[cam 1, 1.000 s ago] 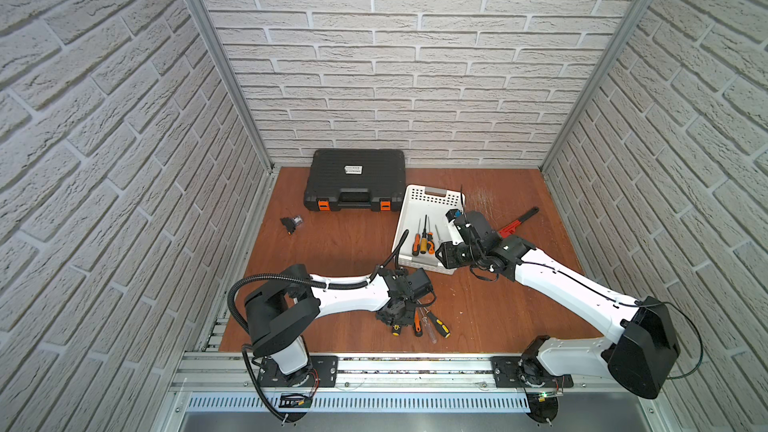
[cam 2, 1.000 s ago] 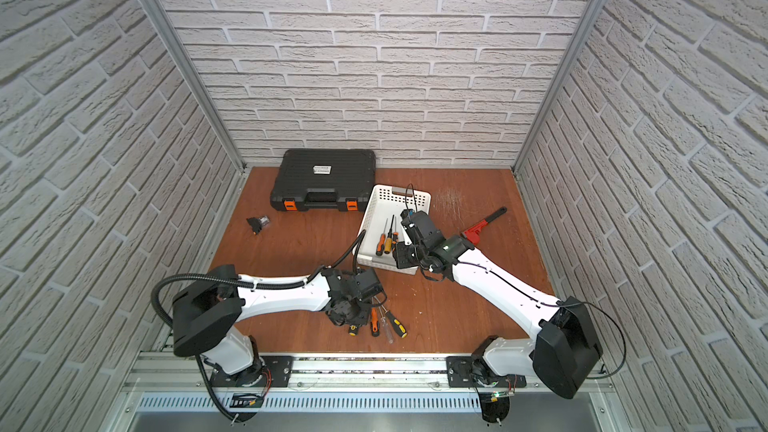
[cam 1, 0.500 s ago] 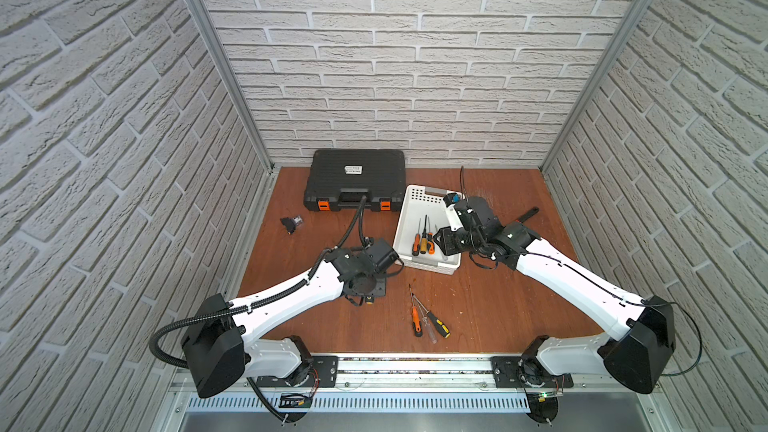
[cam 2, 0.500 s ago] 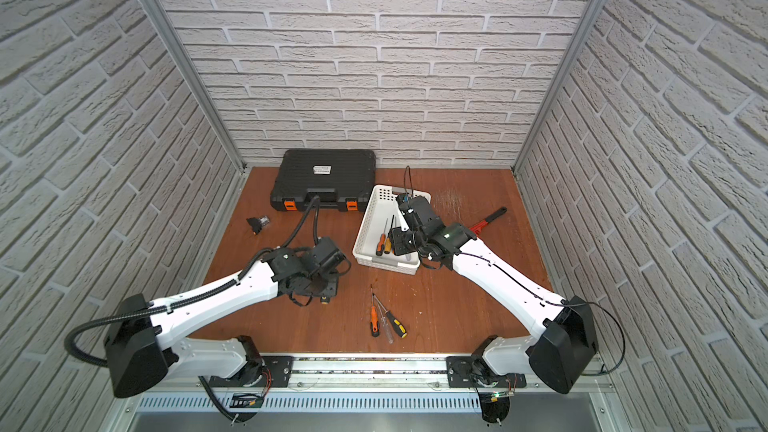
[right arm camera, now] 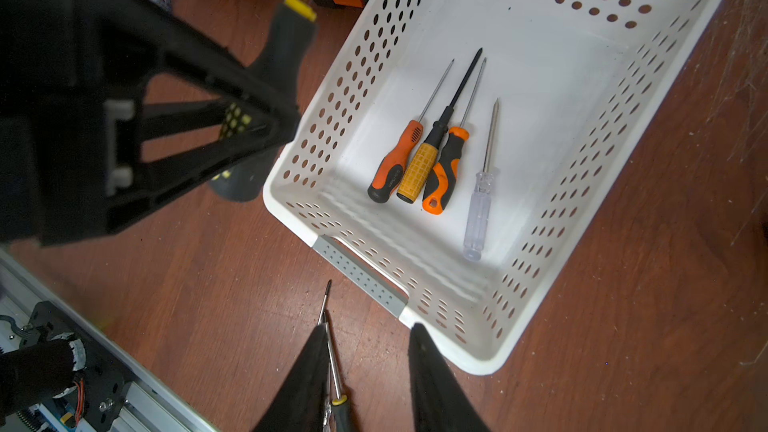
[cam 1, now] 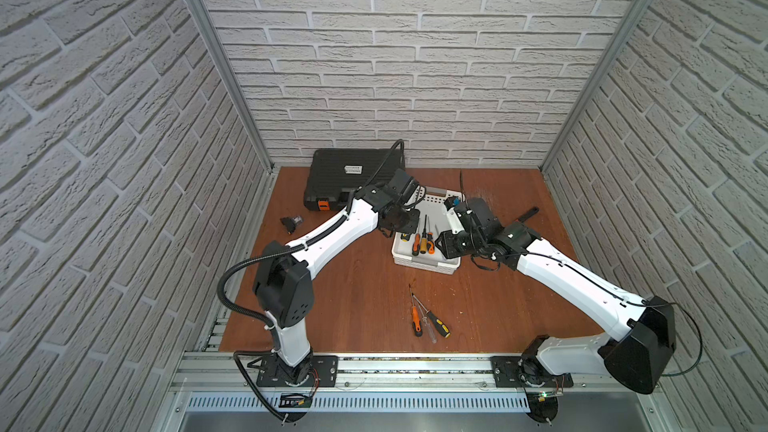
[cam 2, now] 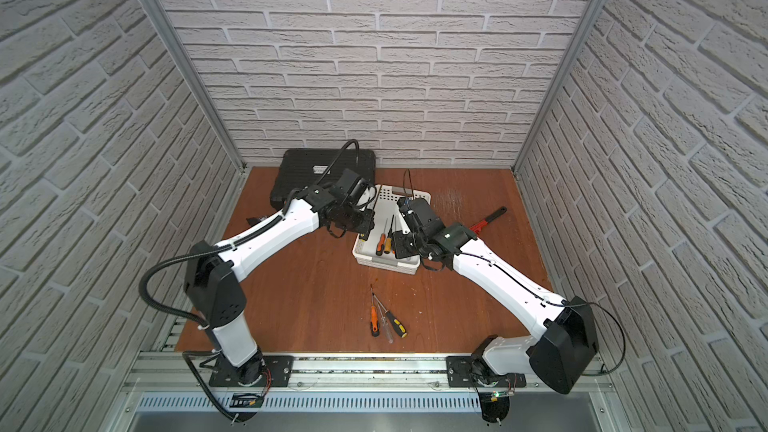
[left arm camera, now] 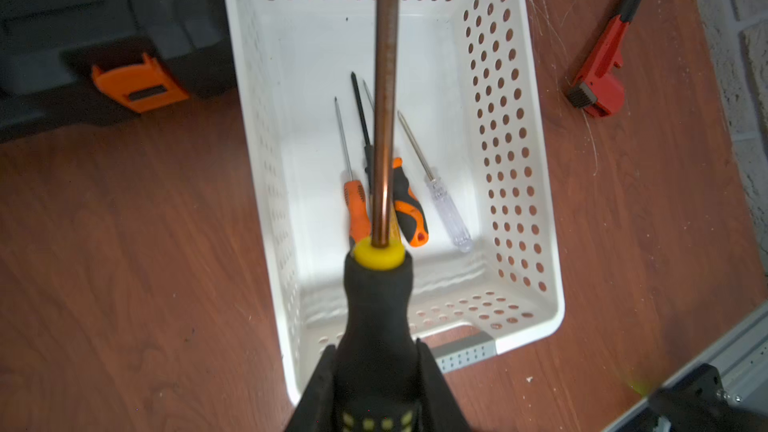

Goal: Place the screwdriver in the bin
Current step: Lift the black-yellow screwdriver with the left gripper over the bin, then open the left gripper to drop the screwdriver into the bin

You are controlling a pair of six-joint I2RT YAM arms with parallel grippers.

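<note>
My left gripper (left arm camera: 376, 351) is shut on the screwdriver (left arm camera: 376, 309), a big one with a black handle, yellow collar and copper shaft. It hangs over the left near corner of the white bin (left arm camera: 552, 309), shaft pointing along the bin. In both top views the left gripper (cam 1: 401, 224) (cam 2: 359, 222) is at the bin's (cam 1: 424, 261) (cam 2: 384, 263) left rim. My right gripper (right arm camera: 368, 367) (cam 1: 446, 243) stands open and empty above the bin's (right arm camera: 478, 363) near right end. The held screwdriver (right arm camera: 286, 43) also shows in the right wrist view. Several smaller screwdrivers (right arm camera: 419, 168) lie in the bin.
Three loose screwdrivers (cam 1: 428, 320) (cam 2: 386, 322) lie on the wooden table near the front edge. A black tool case (cam 1: 349, 172) with orange latches stands at the back left. A red pipe wrench (cam 1: 525, 216) (left arm camera: 598, 76) lies right of the bin, a small black part (cam 1: 291, 222) at far left.
My left arm has lifted the screwdriver from the front of the table and carried it back to the bin's left rim. The right arm has moved forward slightly.
</note>
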